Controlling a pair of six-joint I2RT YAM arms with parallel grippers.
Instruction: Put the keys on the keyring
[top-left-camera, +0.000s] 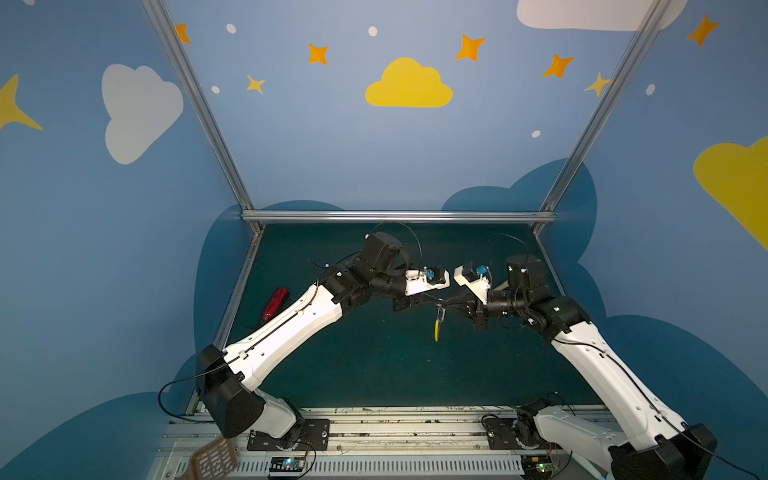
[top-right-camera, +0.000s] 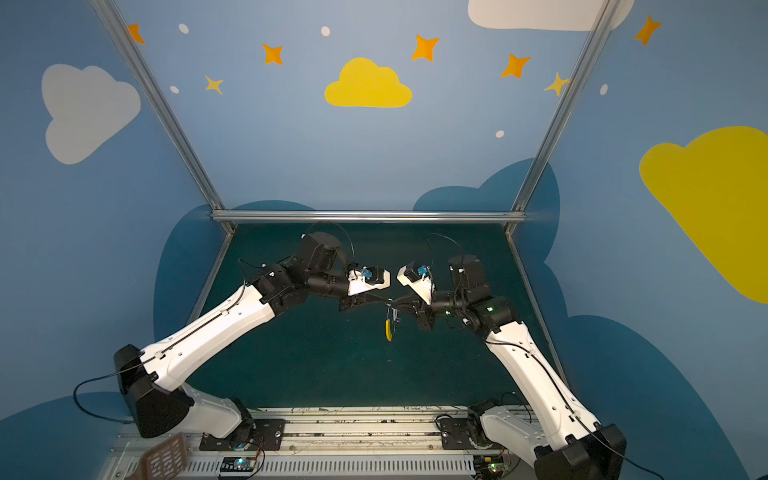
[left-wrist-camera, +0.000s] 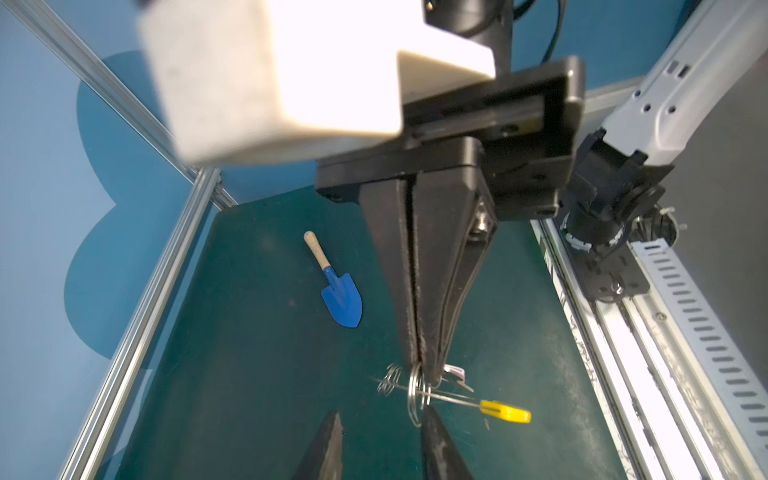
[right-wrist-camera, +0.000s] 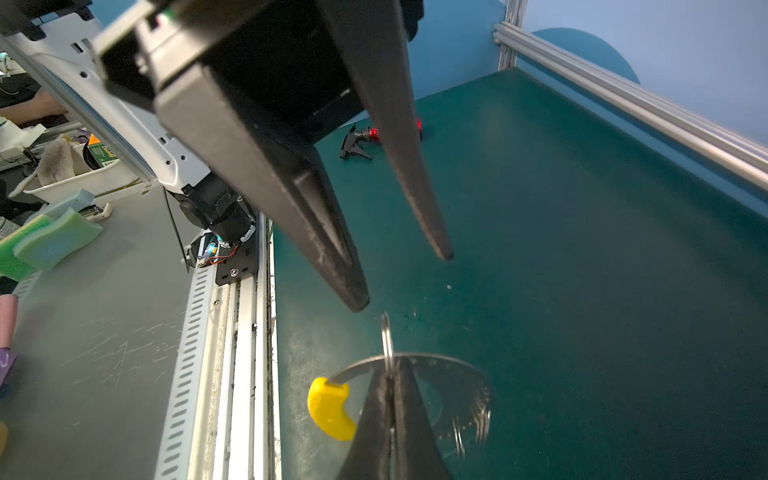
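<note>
My right claw (left-wrist-camera: 422, 370) is closed on the keyring (right-wrist-camera: 330, 409), which hangs above the desk (left-wrist-camera: 249, 374). My left claw (left-wrist-camera: 382, 411) stands partly open, empty, just beside it. The key (left-wrist-camera: 455, 371) shows near the right claw tip; if it is threaded already, I cannot tell.

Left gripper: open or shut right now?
Open. In the right wrist view the left gripper shows its fingers apart, green mat visible between them, nothing clamped.

blue walls (top-left-camera: 374, 166) painted with clouds (top-left-camera: 409, 85) and stars (top-left-camera: 470, 48) enclose a dark green tabletop (top-left-camera: 374, 374), aluminium-framed.
</note>
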